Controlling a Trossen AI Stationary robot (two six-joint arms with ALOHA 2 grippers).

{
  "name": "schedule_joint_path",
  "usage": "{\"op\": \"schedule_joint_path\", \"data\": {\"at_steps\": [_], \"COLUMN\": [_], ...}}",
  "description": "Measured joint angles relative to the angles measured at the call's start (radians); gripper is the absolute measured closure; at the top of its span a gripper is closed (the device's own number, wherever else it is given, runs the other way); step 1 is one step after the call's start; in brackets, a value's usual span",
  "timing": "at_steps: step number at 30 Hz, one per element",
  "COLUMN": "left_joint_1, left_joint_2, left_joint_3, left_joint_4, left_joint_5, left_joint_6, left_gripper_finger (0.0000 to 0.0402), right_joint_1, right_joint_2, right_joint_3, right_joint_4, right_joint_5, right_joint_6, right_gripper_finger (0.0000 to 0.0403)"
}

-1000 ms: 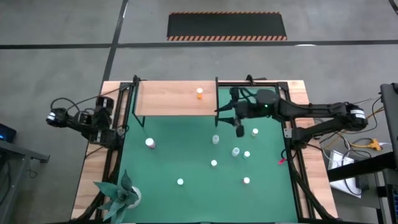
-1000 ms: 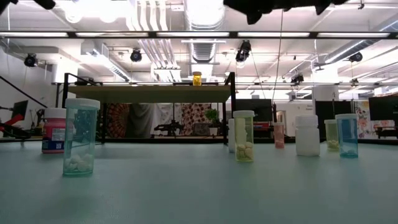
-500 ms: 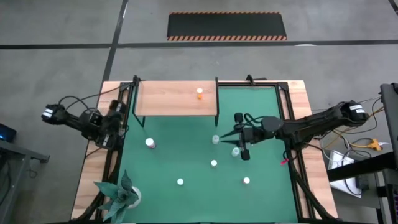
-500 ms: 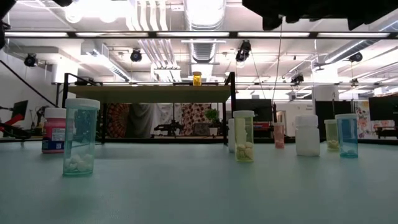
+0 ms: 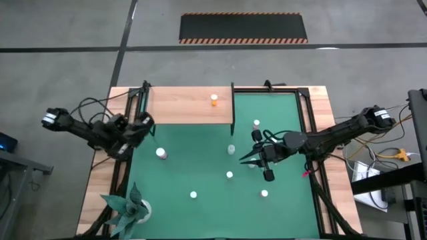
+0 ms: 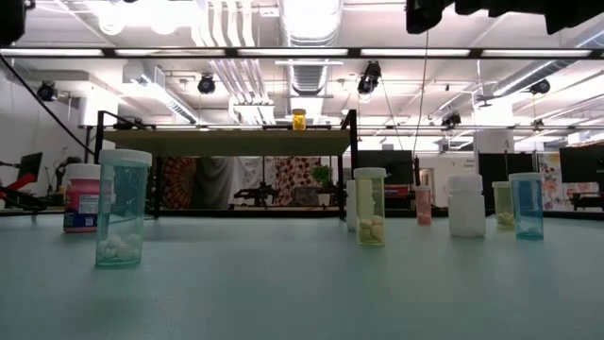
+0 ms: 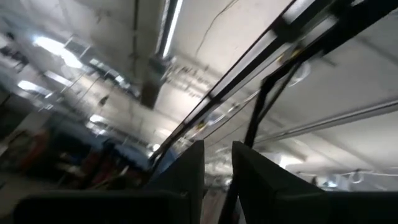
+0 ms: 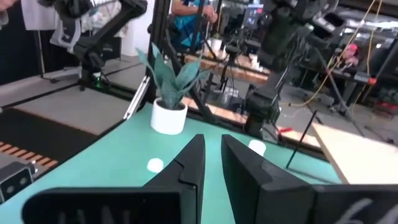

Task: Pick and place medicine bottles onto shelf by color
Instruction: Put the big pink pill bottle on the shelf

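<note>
The light-wood shelf (image 5: 187, 107) stands at the table's far left, with one orange bottle (image 5: 214, 100) upright on its right end. Several white-capped bottles stand on their bases on the green mat: a pink one (image 5: 161, 153), others at mid-mat (image 5: 231, 149), (image 5: 229, 175), and near the front (image 5: 193, 195). In the low view a pale blue bottle (image 6: 124, 208) and a yellow-green bottle (image 6: 370, 206) stand nearest. My right gripper (image 5: 244, 159) hovers shut above the mat's right half, pointing left. My left gripper (image 5: 145, 123) is slightly open by the shelf's left posts.
A paper plant in a white pot (image 5: 128, 208) sits at the near left corner and shows ahead in the right wrist view (image 8: 169, 93). Black frame posts (image 5: 233, 107) edge the shelf and mat. People and equipment stand beyond the table.
My right gripper has swung from beside the shelf's right end toward the near edge, stopping over the bottles on the mat's right half and still pointing left. My left gripper has moved from the table's left edge rightward to the shelf's left posts. No bottle has moved.
</note>
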Motion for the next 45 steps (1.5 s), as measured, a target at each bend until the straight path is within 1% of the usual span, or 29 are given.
{"op": "schedule_joint_path", "data": {"at_steps": [2,4,7,10,13,16,19,22,27,29,30,33,37,41,45], "left_joint_1": [0.000,0.000,-0.001,-0.002,-0.003,-0.013,-0.013,-0.013,-0.012,-0.012,-0.012,-0.011,-0.011,-0.009,-0.001], "left_joint_2": [0.021,0.040,0.064,0.091,0.160,0.232,0.288,0.349,0.444,0.479,0.494,0.531,0.565,0.595,0.625], "left_joint_3": [0.049,0.101,0.183,0.272,0.325,0.362,0.415,0.464,0.581,0.628,0.648,0.673,0.667,0.663,0.651], "left_joint_4": [-0.112,-0.244,-0.515,-0.869,-1.221,-1.495,-1.675,-1.866,-2.182,-2.259,-2.283,-2.291,-2.300,-2.305,-2.305], "left_joint_5": [-0.045,-0.062,-0.064,-0.065,-0.068,-0.006,0.076,0.120,0.124,0.110,0.087,0.018,0.003,0.003,0.002], "left_joint_6": [-0.044,-0.100,-0.218,-0.433,-0.711,-0.935,-1.085,-1.175,-1.286,-1.305,-1.305,-1.280,-1.253,-1.254,-1.257], "left_gripper_finger": [0.0337,0.0337,0.0337,0.0337,0.0337,0.0337,0.0337,0.0337,0.0337,0.0337,0.0337,0.0336,0.0324,0.0288,0.0230], "right_joint_1": [0.000,0.000,0.000,0.003,0.005,0.006,0.008,0.008,0.008,0.008,0.008,0.008,0.008,0.008,0.008], "right_joint_2": [0.000,0.000,0.000,0.000,0.000,0.000,0.000,0.000,0.000,0.000,0.000,0.000,0.001,0.001,0.001], "right_joint_3": [0.000,0.000,0.000,-0.001,-0.001,-0.001,-0.001,-0.001,-0.001,-0.001,-0.001,-0.001,-0.001,-0.001,-0.001], "right_joint_4": [-0.027,-0.059,-0.108,-0.153,-0.171,-0.185,-0.191,-0.200,-0.199,-0.198,-0.198,-0.198,-0.202,-0.203,-0.204], "right_joint_5": [0.000,0.000,0.000,0.000,-0.001,-0.002,-0.002,-0.002,-0.001,-0.001,-0.001,-0.001,0.000,0.000,0.000], "right_joint_6": [0.011,0.024,0.039,0.046,0.063,0.065,0.065,0.065,0.064,0.065,0.064,0.064,0.053,0.055,0.055], "right_gripper_finger": [0.0360,0.0360,0.0360,0.0360,0.0360,0.0360,0.0360,0.0360,0.0360,0.0360,0.0360,0.0360,0.0360,0.0360,0.0360]}}
